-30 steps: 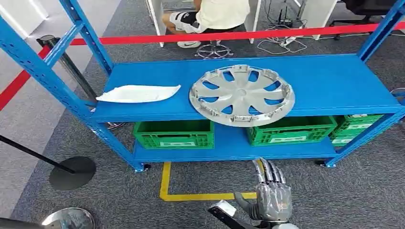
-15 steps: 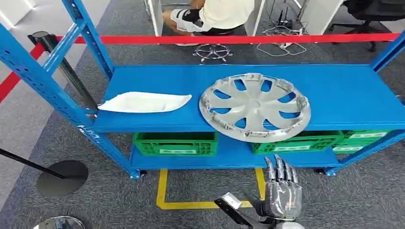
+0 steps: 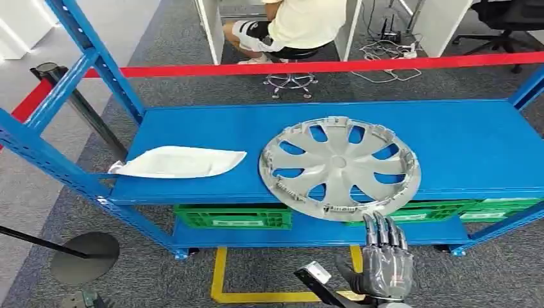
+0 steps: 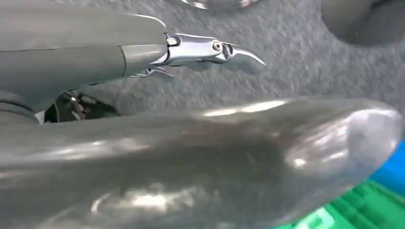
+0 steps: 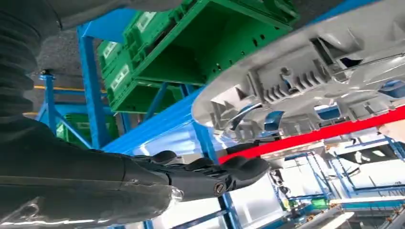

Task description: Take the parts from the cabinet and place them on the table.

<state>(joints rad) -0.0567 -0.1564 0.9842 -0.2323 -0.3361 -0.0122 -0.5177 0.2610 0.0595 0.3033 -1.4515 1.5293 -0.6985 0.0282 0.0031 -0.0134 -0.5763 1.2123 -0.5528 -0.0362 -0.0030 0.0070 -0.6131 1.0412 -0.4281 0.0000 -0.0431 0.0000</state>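
Just below the shelf's front edge, the right hand (image 3: 383,266) reaches up, fingers extended and holding nothing. Directly beyond its fingertips, the silver spoked plastic hubcap (image 3: 340,167) overhangs the blue metal shelf (image 3: 475,141) (pickup not yet begun). Next: grip its rim.

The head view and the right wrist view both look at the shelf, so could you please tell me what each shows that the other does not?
Only the head view shows the hubcap's spoked face from above, overhanging the shelf's front edge, the white part lying apart to its left, and a seated person beyond the red barrier tape. Only the right wrist view shows the hubcap's ribs and clips from close up. Both share the hubcap, the right hand with fingers extended just below its rim, the green crates and the blue shelf.
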